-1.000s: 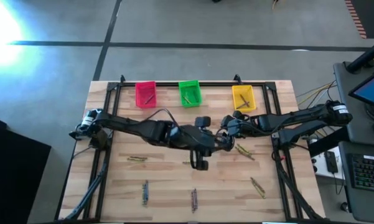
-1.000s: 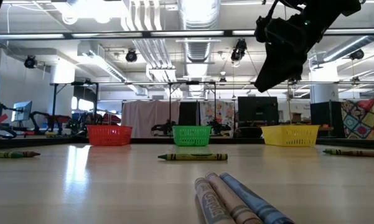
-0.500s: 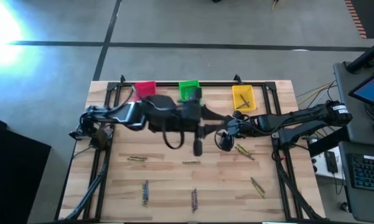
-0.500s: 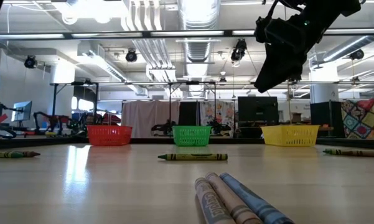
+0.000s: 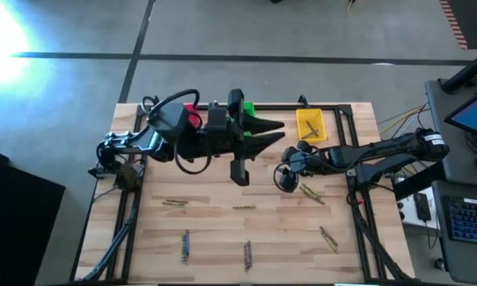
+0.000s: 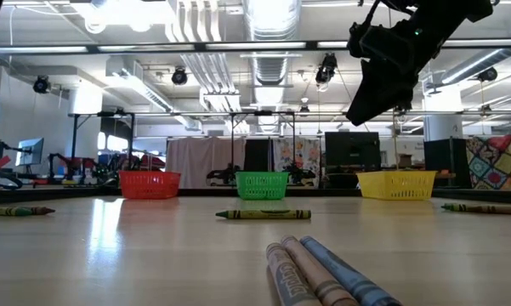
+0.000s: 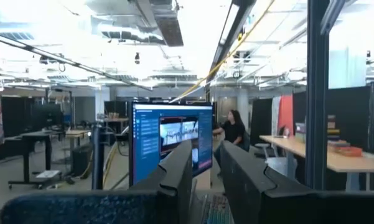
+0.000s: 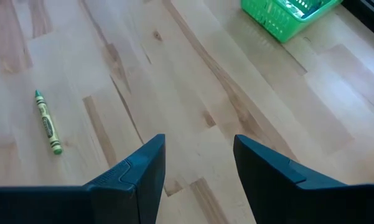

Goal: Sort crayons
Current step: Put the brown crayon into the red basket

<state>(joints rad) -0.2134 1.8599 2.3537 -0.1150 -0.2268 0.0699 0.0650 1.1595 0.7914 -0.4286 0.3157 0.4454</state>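
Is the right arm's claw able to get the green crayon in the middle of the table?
Probably yes. The right claw hangs open over bare wood, and nothing stands between it and the green crayon.

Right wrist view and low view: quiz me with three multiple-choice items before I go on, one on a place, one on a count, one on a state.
1. Where does the thin yellow-green crayon in the right wrist view lie?
A. in a bin
B. between the jaws
C. on the bare wooden table top

2. How many plastic bins stand in a row in the low view?
A. two
B. three
C. four

3. How does the right gripper stand?
A. jaws open, empty
B. shut on a crayon
C. shut on a bin rim

Key: 1 C, the yellow-green crayon rests flat on the wooden table top, off to one side of the right gripper. 2 B, red bin, green bin, yellow bin. 3 A, only wood shows in the gap.
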